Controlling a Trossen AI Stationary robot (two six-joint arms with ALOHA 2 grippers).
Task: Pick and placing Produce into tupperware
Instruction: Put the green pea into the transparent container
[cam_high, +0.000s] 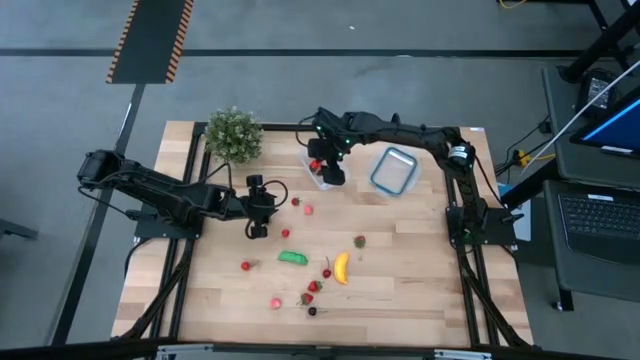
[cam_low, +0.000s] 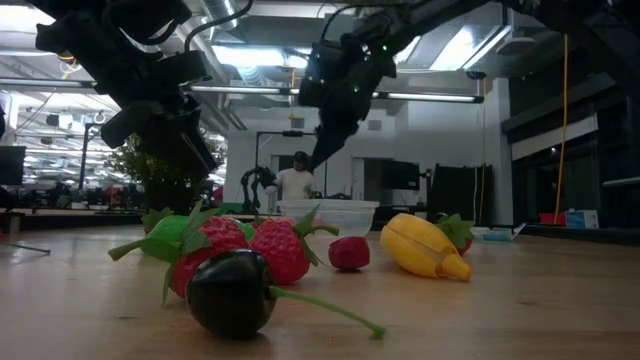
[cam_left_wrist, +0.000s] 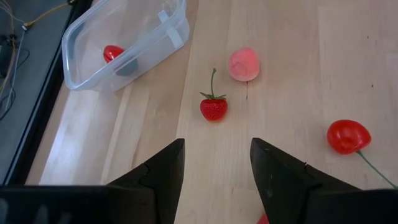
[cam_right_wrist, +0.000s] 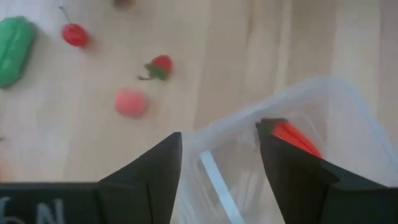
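**Right end effector over the tub, left over the loose produce**

The tupperware sits on the counter toward its far edge, between the potted plant and a blue-rimmed container. Its long axis cannot be told from the high view, as the right arm covers part of it. One red piece lies inside it.

The right end effector hangs directly above the tub, fingers spread wide, holding nothing; beyond its fingers the clear tub wall and the red piece show.

The left end effector hovers over the counter left of centre, fingers apart and empty. Just ahead of it lie a strawberry, stem pointing away from the fingers, and a pink round piece.

Nearer the front edge, the green oblong piece lies with its long axis across the counter, left to right. The banana lies just to its right, its long axis running front to back. Small red berries are scattered around both.
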